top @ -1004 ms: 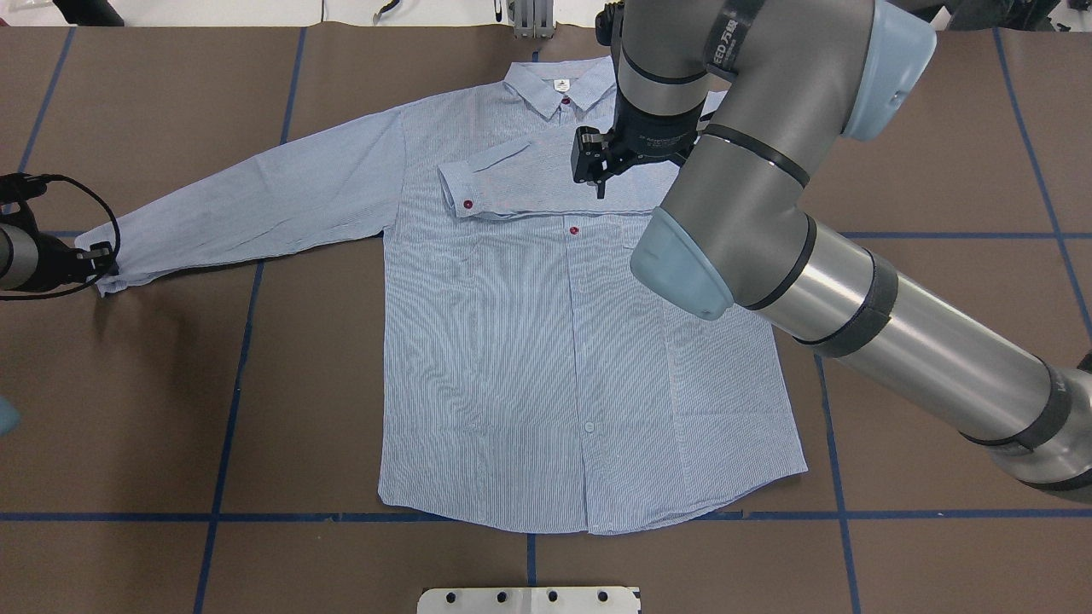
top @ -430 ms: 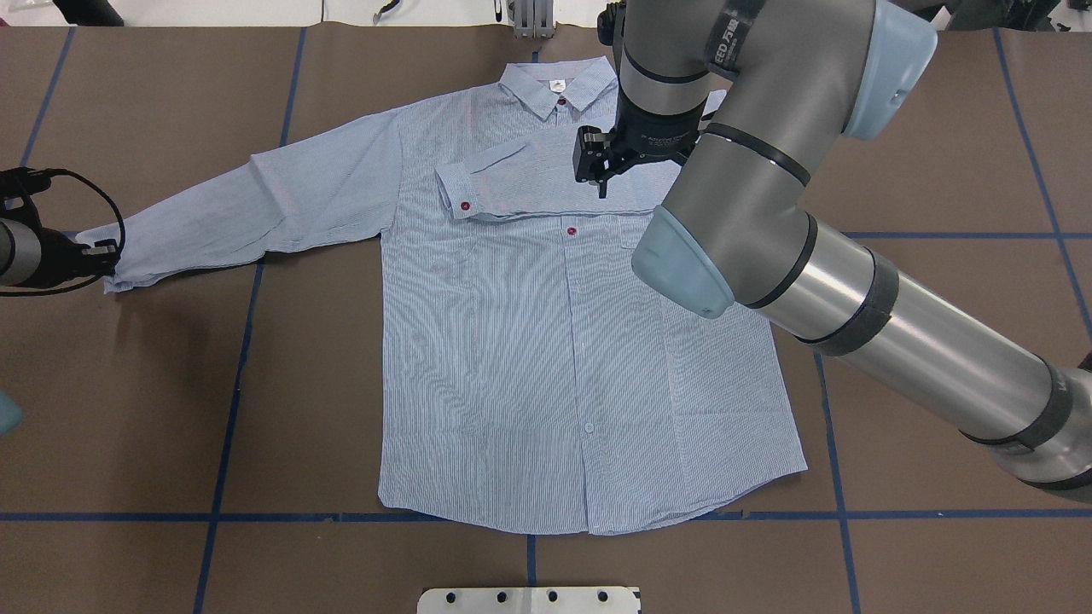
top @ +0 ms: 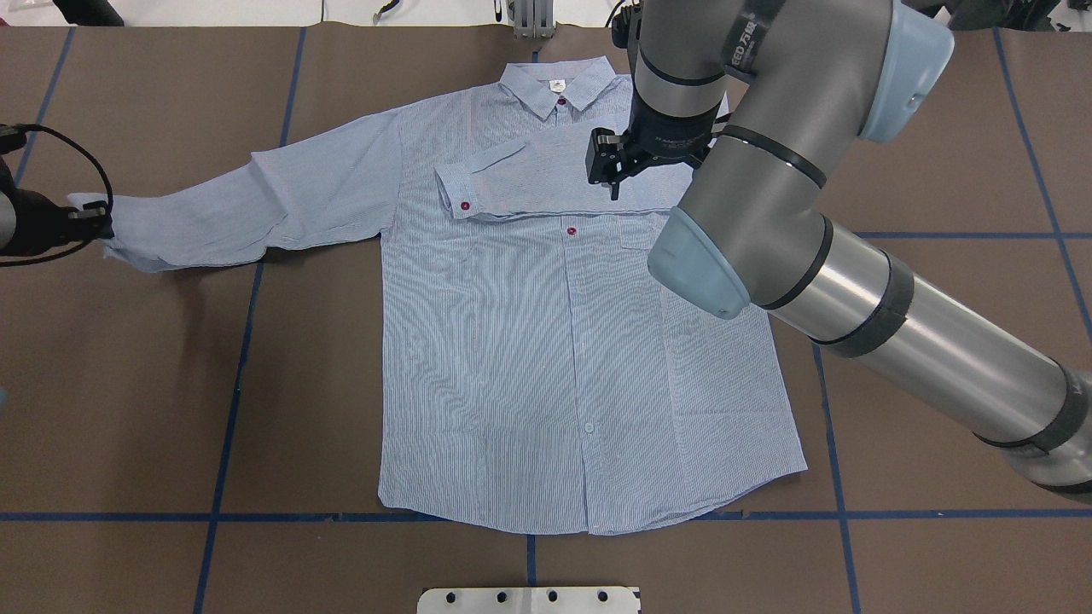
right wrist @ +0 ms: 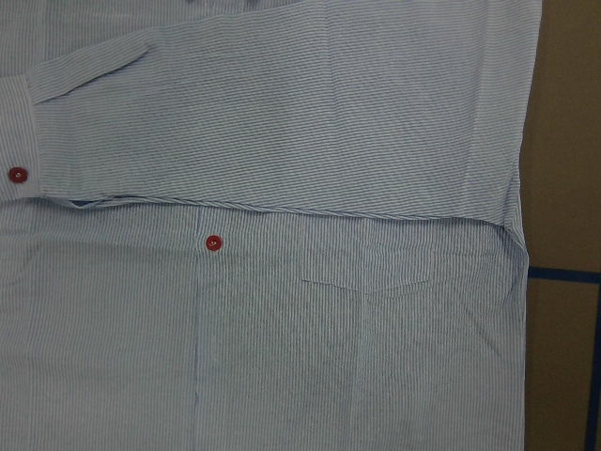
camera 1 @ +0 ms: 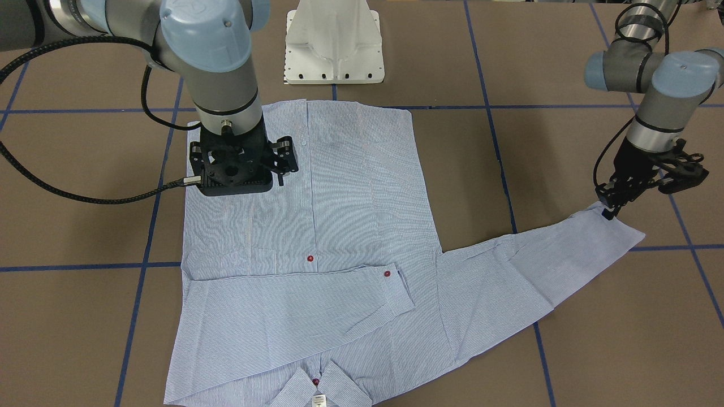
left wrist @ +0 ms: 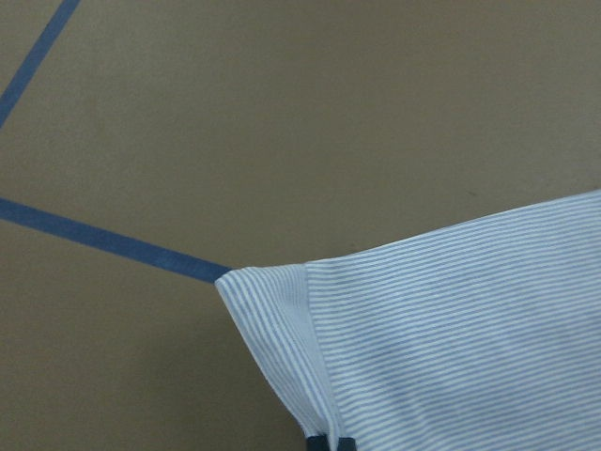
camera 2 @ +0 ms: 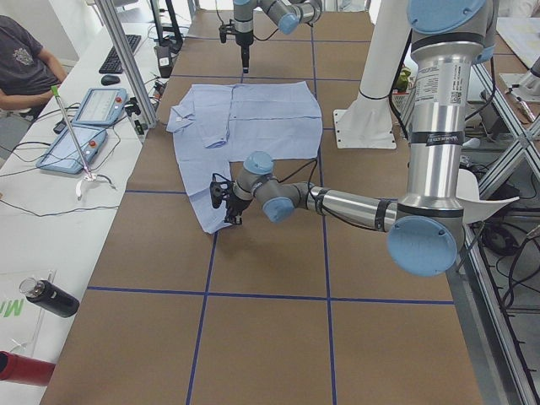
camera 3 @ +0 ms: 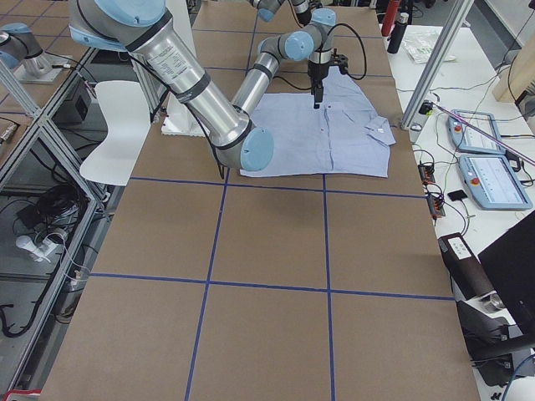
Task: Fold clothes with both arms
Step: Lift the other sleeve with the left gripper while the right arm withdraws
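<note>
The striped shirt [top: 546, 358] lies flat on the worktop [top: 128, 409], one sleeve [top: 529, 175] folded across its chest. The left gripper [top: 101, 223] has its fingers pinching the other cuff [left wrist: 282, 319] at its edge; so thin a hold could slip mid-fold. The right gripper [top: 611, 175] hovers above; whether its fingers are apart I cannot tell.

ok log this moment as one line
left gripper: jaws shut on outstretched sleeve cuff | right gripper: above folded sleeve, whether jaws are open unclear | shirt: body flat

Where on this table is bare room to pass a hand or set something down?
Bare: table between the outstretched sleeve, the shirt body and the near blue line. Crowded: chest under right gripper; cuff held by left gripper.
</note>
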`<state>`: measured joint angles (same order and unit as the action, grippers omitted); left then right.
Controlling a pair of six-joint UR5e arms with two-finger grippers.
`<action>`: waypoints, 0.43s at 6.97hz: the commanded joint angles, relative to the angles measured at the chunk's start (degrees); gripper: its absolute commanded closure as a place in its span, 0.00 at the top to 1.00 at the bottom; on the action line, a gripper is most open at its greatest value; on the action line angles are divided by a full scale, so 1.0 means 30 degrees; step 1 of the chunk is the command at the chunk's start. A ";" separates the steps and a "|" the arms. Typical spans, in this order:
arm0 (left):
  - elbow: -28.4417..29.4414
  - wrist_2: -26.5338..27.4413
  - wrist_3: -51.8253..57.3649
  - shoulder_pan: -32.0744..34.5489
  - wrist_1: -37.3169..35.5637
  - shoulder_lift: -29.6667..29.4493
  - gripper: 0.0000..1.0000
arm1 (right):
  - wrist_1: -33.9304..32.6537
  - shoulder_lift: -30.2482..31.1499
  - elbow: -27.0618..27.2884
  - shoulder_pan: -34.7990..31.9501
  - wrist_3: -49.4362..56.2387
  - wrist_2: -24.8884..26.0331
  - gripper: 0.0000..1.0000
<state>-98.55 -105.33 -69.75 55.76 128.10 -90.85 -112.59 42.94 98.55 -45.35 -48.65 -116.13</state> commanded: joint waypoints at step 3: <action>-0.2689 -0.3966 0.0076 0.2976 -0.8492 -0.6022 0.00 | -0.0001 0.4718 0.3996 -0.1080 0.1239 -0.0723 1.00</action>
<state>-106.15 -113.94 -69.51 63.61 109.97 -101.77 -112.65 52.41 106.75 -47.37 -46.78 -117.51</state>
